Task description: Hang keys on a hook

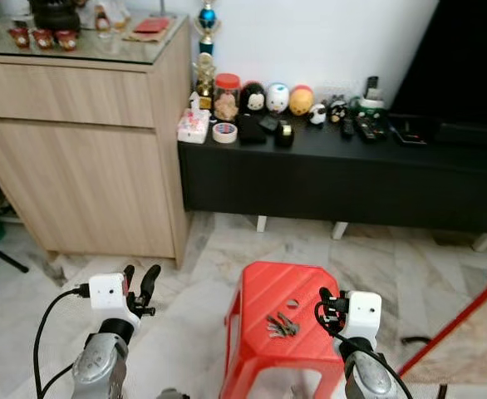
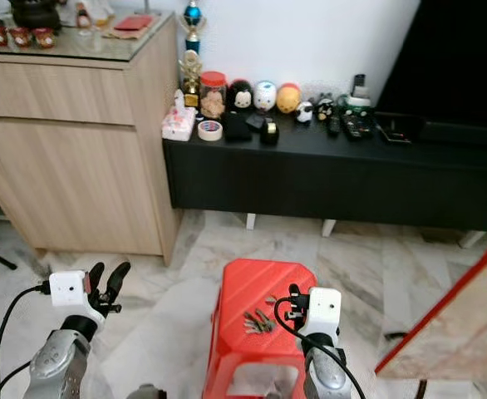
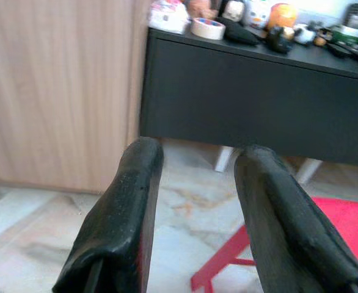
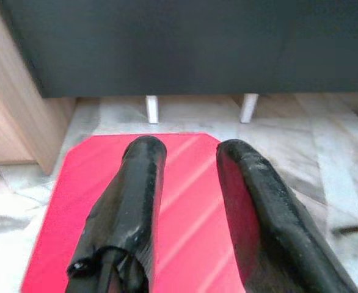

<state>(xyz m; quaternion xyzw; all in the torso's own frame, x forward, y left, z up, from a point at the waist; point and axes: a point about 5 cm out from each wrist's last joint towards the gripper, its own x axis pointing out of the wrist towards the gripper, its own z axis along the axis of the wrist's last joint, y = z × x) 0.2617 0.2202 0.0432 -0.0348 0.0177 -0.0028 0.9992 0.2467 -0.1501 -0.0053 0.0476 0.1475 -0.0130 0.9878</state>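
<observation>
The keys point(image 1: 282, 325) lie in a loose bunch on top of the red stool point(image 1: 260, 291), just beside your right gripper point(image 1: 325, 304), whose jaws stand parted and empty over the stool. Your left gripper point(image 1: 140, 283) hovers open above the marble floor point(image 1: 202, 249), near the wooden cabinet point(image 1: 86, 150). Bring the right gripper down squarely over the bunch, straddle the thickest part, then close gently; no hook is in sight yet

White wall point(image 1: 327, 41), marble floor point(image 1: 194, 274), wooden cabinet point(image 1: 77, 166) beside low black console point(image 1: 343, 179).
</observation>
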